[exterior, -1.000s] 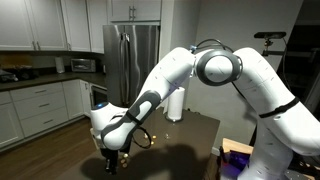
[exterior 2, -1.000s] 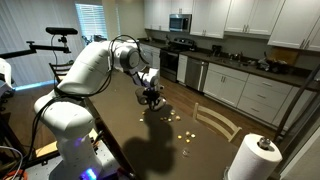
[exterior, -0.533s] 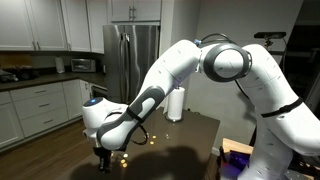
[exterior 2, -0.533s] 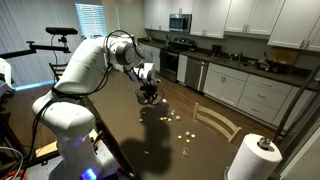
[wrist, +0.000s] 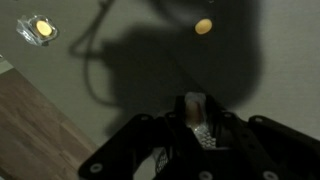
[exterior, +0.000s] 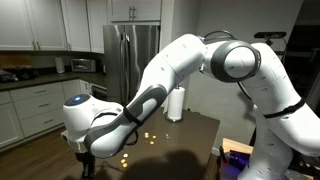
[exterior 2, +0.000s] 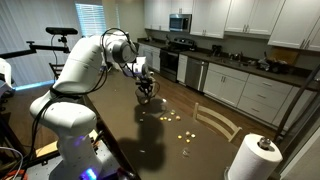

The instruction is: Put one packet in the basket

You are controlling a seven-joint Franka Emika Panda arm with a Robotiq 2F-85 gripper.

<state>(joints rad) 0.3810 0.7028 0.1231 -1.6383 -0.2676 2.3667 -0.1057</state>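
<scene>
In an exterior view the claw (exterior: 86, 160) hangs low, with the loose packets (exterior: 141, 134) well apart, back toward the arm's base. In an exterior view the claw (exterior 2: 147, 90) again sits clear of them, and we cannot find the basket, so its direction is unknown. In the wrist view the jaws stand narrow and seem to pinch a pale packet (wrist: 196, 112), its long axis running along the fingers. We can read no writing.

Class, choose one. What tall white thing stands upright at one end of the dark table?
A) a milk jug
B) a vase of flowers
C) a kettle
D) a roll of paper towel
D: both exterior views show a white roll of paper towel standing upright at one end of the dark table.
</scene>
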